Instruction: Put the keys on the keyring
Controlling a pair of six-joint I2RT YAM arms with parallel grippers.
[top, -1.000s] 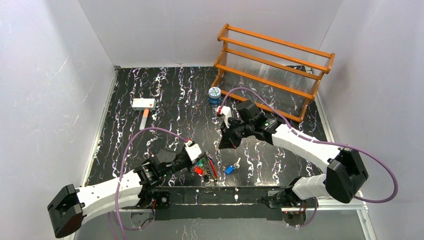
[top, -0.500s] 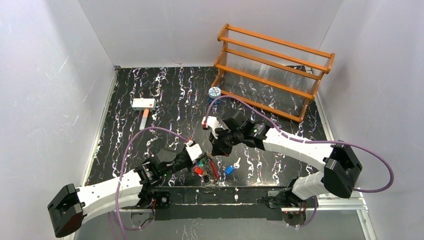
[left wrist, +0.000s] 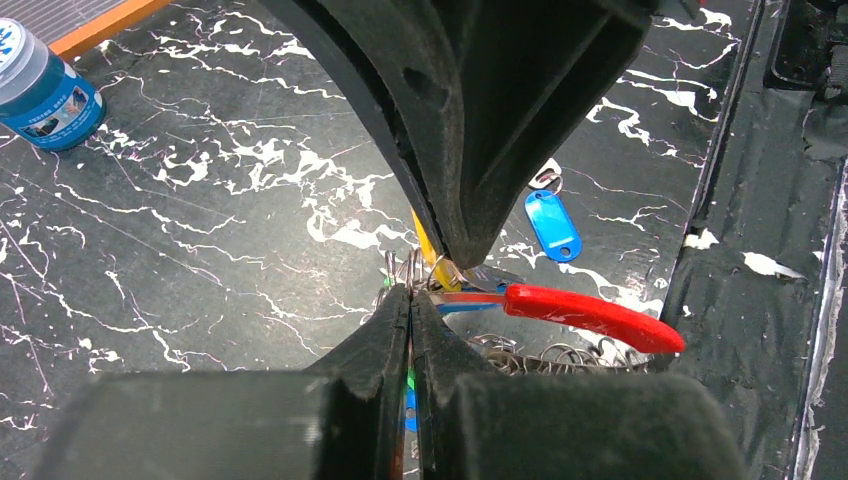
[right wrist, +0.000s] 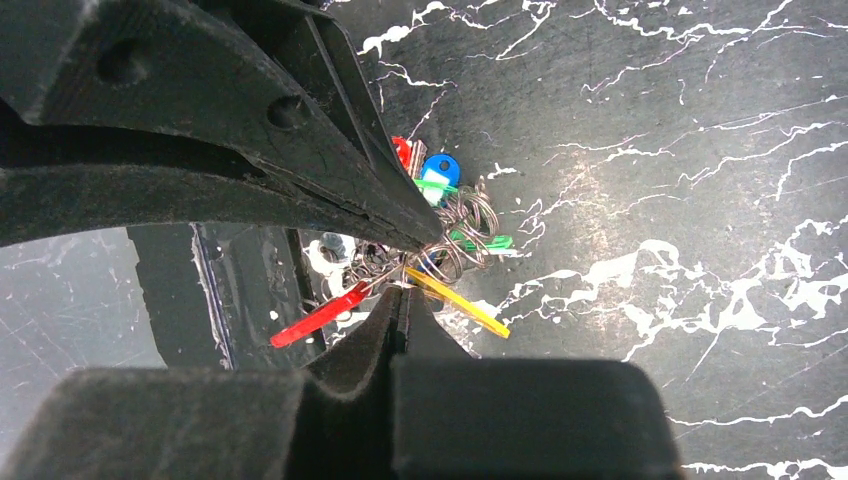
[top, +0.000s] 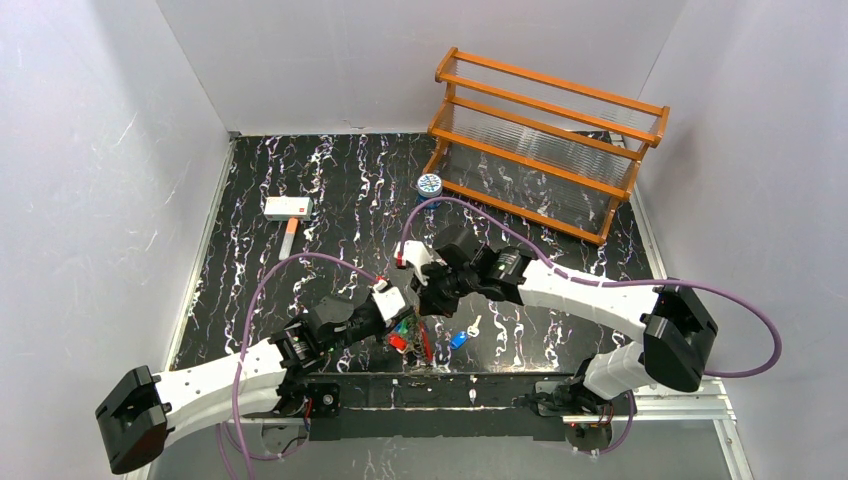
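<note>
Keys with coloured heads [right wrist: 455, 300] mostly hang on the silvery wire keyring [right wrist: 478, 215]. I see the left gripper [left wrist: 410, 295] and right gripper [right wrist: 398, 298] pinched shut on it, and a blue-headed key [left wrist: 553, 222] still lies loose.

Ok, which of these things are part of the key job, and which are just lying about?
Job: bunch of keys and rings, pinched in the left hand; loose blue tag and silver key nearby.
Lying about: blue tin, white box, orange-and-grey stick, wooden rack.
</note>
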